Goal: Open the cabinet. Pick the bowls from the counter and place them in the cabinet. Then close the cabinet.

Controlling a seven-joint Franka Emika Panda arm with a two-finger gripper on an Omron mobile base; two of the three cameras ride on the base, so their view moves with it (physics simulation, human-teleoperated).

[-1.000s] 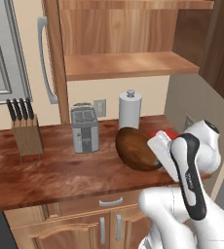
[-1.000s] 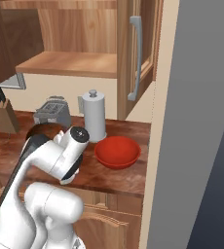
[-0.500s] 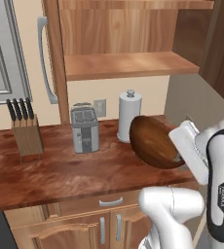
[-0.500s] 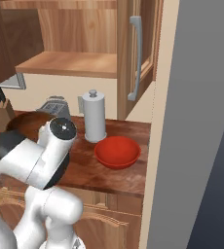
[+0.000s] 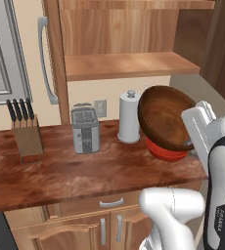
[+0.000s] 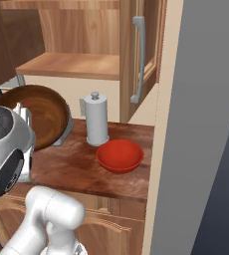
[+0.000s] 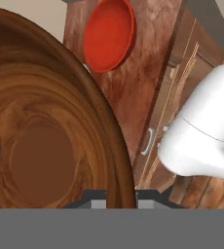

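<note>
While the gripper [image 7: 115, 197] stands pinched on the rim of the wooden bowl [image 5: 164, 117], that bowl hangs tilted above the counter [image 5: 80, 171], below the open cabinet [image 5: 124, 63]. Judged rigid but smooth: rim hold may slip. Red bowl [image 6: 120, 155] remains on the counter.

Cream wall [image 5: 92, 93] with an outlet [image 5: 101, 107]; grey framed panel [image 5: 2, 53] at left.

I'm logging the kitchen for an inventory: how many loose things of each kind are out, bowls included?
Bowls: 2 (brown bowl, held tilted above the counter; red bowl on the counter)
Paper towel holder: 1
Toaster: 1
Knife block: 1
Total: 5
</note>
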